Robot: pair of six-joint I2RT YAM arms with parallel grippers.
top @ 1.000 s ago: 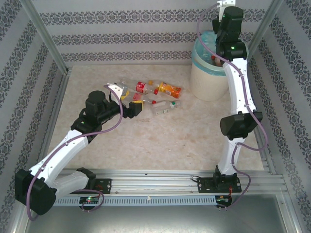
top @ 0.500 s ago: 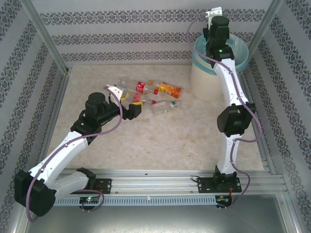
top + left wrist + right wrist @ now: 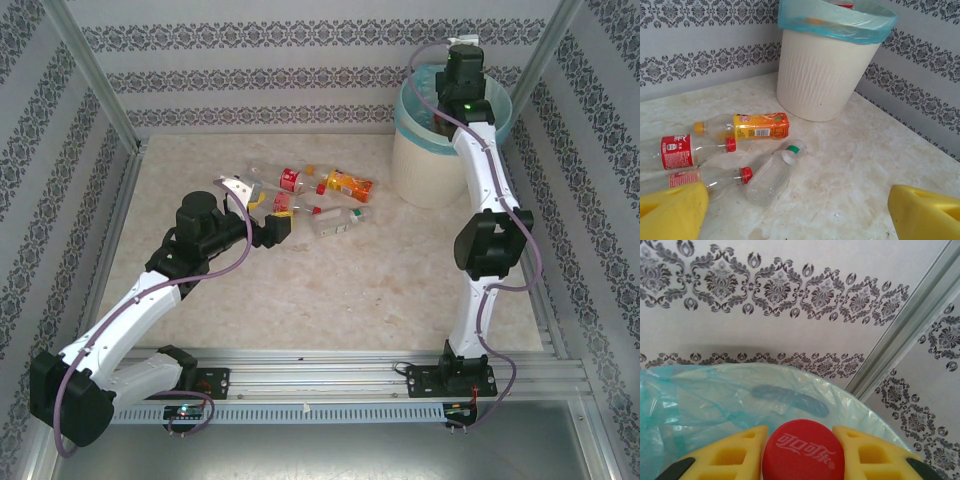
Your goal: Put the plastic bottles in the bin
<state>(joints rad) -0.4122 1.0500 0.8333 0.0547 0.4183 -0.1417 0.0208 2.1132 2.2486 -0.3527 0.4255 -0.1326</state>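
The desk (image 3: 330, 290) carries the bag-lined bin (image 3: 425, 170) at its far right, where the right hand (image 3: 800, 437) is clamped on a red-capped bottle (image 3: 802, 456) over the rim, while the left hand (image 3: 799, 212), fingers apart, hovers near the plastic bottles (image 3: 760, 126) lying left of the bin.

Light is even and diffuse in all your views: bright, no hard glare. From above you get slight haze and faint, soft arm shadows on the table (image 3: 380, 290). Left wrist: bottles (image 3: 760, 126) crisp mid-frame, short soft shadows beneath; fingers (image 3: 670, 210) at the lower corners look soft. Right wrist: wallpaper (image 3: 765, 290) sharp, bottle cap (image 3: 802, 452) at the bottom edge slightly soft.
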